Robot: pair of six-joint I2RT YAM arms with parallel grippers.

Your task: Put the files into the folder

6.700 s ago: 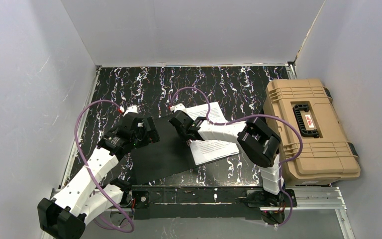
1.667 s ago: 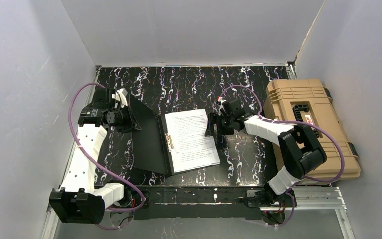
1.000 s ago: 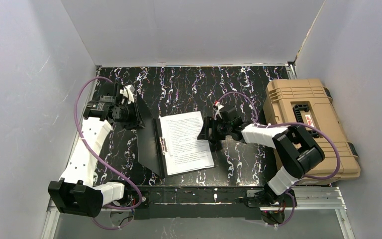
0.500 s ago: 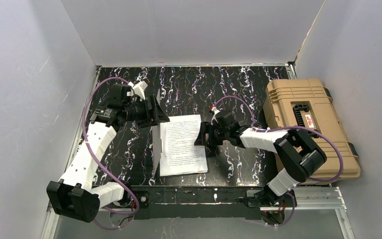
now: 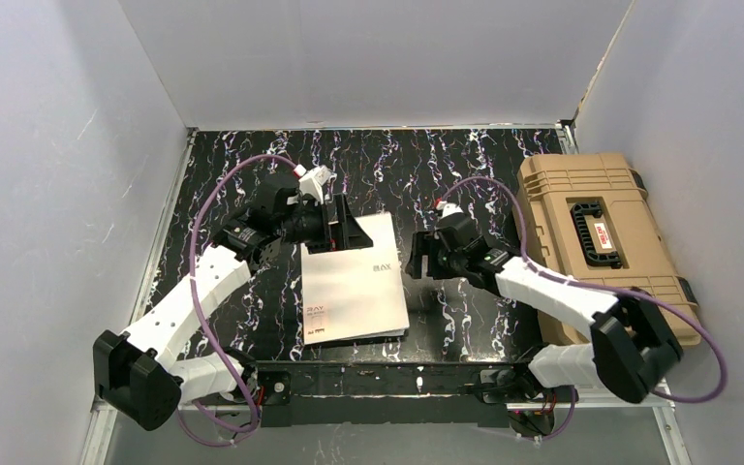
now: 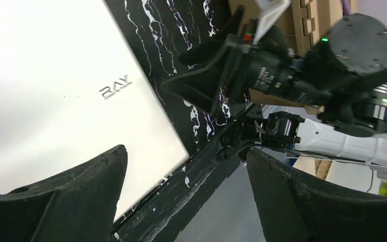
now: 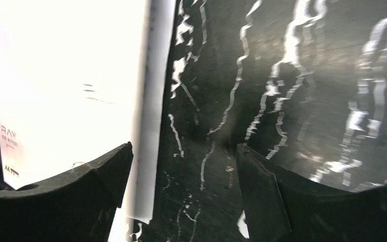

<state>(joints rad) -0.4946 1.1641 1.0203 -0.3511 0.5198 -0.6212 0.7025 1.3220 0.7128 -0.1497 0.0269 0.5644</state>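
Folder closed; files edge protruding, right side.

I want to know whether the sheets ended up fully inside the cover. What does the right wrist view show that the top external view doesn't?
Right wrist only: a narrow white strip of the files poking out past the long edge of the folder cover. Top external only: the left gripper, open, over the folder's far edge, and the tan case at the right. Both: the closed folder lying flat on the marbled table, with the open right gripper beside its right edge, holding nothing.
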